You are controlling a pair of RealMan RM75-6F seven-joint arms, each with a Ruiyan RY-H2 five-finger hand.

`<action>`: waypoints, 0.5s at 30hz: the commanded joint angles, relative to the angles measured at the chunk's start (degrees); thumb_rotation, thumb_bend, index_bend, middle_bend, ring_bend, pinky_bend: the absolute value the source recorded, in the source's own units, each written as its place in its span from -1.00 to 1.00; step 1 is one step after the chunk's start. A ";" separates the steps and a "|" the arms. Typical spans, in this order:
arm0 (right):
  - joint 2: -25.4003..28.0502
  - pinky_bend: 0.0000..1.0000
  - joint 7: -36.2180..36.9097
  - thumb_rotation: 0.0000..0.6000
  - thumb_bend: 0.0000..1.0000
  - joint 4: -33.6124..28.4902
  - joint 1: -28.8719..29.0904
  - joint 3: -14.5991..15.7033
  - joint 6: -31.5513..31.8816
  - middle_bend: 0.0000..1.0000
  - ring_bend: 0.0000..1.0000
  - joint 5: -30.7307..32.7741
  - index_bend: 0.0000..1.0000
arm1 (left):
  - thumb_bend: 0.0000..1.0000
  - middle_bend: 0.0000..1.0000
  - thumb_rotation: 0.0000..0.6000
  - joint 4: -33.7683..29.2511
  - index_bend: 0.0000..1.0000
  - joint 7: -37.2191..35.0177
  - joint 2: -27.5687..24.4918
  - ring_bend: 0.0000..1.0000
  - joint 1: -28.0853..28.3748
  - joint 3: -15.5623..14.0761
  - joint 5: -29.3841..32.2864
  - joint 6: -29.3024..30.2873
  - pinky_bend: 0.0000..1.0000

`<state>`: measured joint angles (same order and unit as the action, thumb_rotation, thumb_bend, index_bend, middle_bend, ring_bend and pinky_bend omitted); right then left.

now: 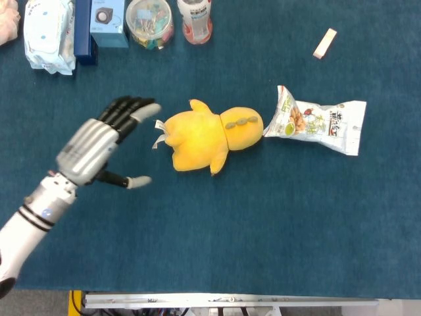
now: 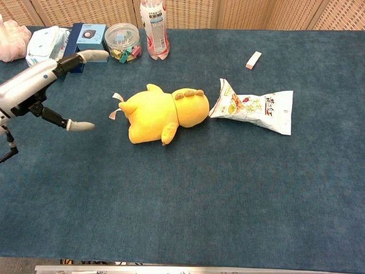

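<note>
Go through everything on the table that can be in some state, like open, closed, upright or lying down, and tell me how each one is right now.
left hand: open, fingers spread, holding nothing, just left of the toy
yellow plush toy: lying on its side
snack bag: lying flat, looks sealed
bottle: upright
clear round jar: upright, lid on
blue box: standing, closed
wipes pack: lying down
eraser: lying flat

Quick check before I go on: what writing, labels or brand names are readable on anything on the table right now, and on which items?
None can be quoted; every print is too small or blurred.
Snack bag: dark characters near its right end, unreadable.
Bottle: label with print, blurred.
Blue box: a picture, no legible words.
Wipes pack: blue marks only.
Yellow plush toy: white tags, nothing legible.
</note>
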<state>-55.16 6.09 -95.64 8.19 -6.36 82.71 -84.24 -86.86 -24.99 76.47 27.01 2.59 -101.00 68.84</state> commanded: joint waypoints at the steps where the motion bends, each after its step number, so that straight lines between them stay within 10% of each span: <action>1: -0.01 -0.18 -0.09 1.00 -0.65 0.06 -0.14 0.03 0.00 -0.01 -0.23 0.21 -0.10 | -0.98 -0.99 0.19 2.24 -1.00 -1.73 2.54 -1.00 2.30 -0.75 -1.29 -1.13 -1.00; 15: -0.23 -0.18 -0.51 1.00 -0.65 0.37 -0.49 0.12 -0.59 -0.01 -0.23 1.29 -0.10 | -1.00 -1.00 -0.48 10.95 -1.00 -2.38 12.30 -1.00 8.32 -1.83 0.21 -5.34 -1.00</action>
<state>-55.38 5.59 -95.28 7.71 -6.24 82.12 -82.96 -76.81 -27.75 87.88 34.81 0.70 -101.34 63.88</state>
